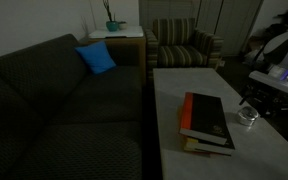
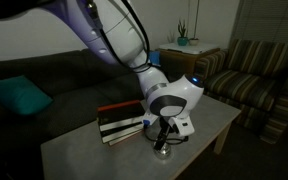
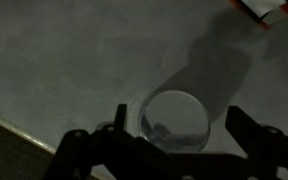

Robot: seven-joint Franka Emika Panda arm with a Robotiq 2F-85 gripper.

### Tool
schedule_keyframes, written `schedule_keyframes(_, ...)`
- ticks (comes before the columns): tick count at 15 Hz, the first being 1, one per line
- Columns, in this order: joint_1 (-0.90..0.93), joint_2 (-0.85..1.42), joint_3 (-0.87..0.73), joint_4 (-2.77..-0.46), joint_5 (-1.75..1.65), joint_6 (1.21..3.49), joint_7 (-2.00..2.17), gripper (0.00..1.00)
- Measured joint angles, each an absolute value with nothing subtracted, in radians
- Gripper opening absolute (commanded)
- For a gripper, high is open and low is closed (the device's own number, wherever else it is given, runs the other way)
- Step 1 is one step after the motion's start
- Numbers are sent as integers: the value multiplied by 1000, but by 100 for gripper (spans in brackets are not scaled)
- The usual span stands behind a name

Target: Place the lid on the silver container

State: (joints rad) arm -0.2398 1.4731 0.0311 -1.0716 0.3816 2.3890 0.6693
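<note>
The silver container (image 3: 174,122) is a small shiny round tin standing on the pale table. In the wrist view I look straight down on its round reflective top. I cannot tell whether the lid lies on it, and no separate lid shows anywhere. My gripper (image 3: 176,116) is open, with one finger on each side of the tin and a gap to the right finger. In both exterior views the gripper (image 1: 252,102) (image 2: 165,130) hangs just over the tin (image 1: 247,117) (image 2: 162,147), near the table's edge.
A stack of books (image 1: 206,122) (image 2: 122,122) with a red-edged dark cover lies on the table (image 1: 174,95) beside the tin; its corner shows in the wrist view (image 3: 259,8). A dark sofa (image 1: 54,100) with a blue cushion (image 1: 96,58) runs along one side. A striped armchair (image 1: 184,45) stands behind.
</note>
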Motion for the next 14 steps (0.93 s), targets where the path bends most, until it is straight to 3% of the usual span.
schedule_keyframes(6,-226,1468,18,-1106,381,2536,743,100)
schedule_keyframes(14,-207,1365,14,-1339,381,2858,778,100)
